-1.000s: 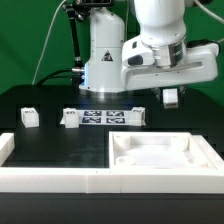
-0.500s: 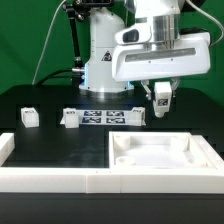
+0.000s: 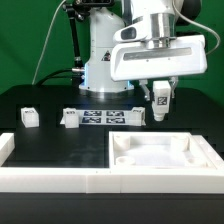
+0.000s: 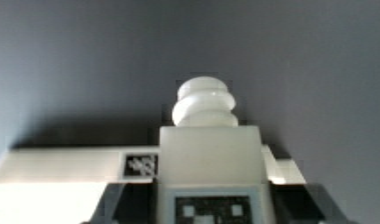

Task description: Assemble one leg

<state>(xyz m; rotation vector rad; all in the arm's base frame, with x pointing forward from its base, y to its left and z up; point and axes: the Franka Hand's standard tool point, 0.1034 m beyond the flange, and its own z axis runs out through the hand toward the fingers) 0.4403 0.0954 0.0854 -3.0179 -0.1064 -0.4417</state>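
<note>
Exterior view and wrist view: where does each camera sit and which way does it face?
Exterior view: low in front of the table, facing across it at the robot; arm and hand show.
Wrist view: on the wrist, looking along the hand at the leg it grips; fingers not clearly visible.
Shared: that leg.

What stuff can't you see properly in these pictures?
- Exterior view: the tag on the leftmost leg is too small to read.
- Exterior view: where the jaws of the gripper touch the held leg is too small and dark to see.
- Wrist view: that leg's tag is blurred and cut off by the picture's edge.
</note>
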